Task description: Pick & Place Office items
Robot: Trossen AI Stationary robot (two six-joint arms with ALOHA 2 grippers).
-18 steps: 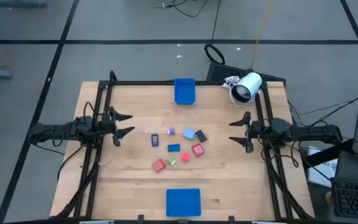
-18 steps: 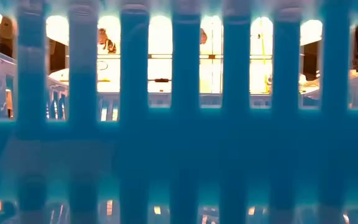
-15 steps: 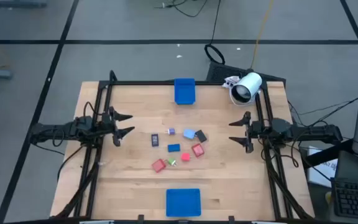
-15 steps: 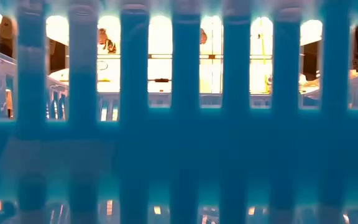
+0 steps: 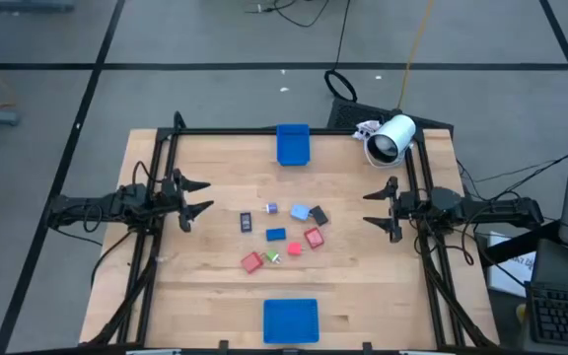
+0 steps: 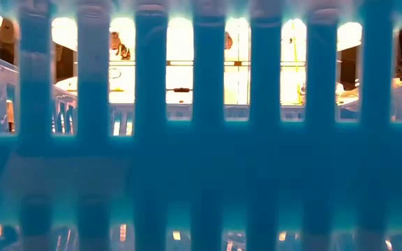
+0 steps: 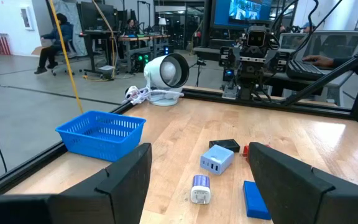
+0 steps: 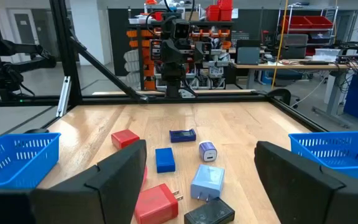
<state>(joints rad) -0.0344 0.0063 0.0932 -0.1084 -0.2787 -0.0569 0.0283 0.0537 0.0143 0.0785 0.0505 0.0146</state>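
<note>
I am holding my left gripper (image 5: pixel 197 198) and right gripper (image 5: pixel 380 206) on either side of the small loose office items (image 5: pixel 282 237) clustered mid-way across the light wooden table (image 5: pixel 363 286), fingers spread apart, gripping nothing.

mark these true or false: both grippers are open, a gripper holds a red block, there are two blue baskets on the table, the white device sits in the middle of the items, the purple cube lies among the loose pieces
1. Both grippers are open: true. The left gripper and right gripper stand open at the table's sides.
2. A gripper holds a red block: false. The red blocks lie on the table.
3. Two blue baskets on the table: true, far basket and near basket.
4. The white device sits among the items: false. The white device is at a far corner.
5. The purple cube lies among the pieces: true.
</note>
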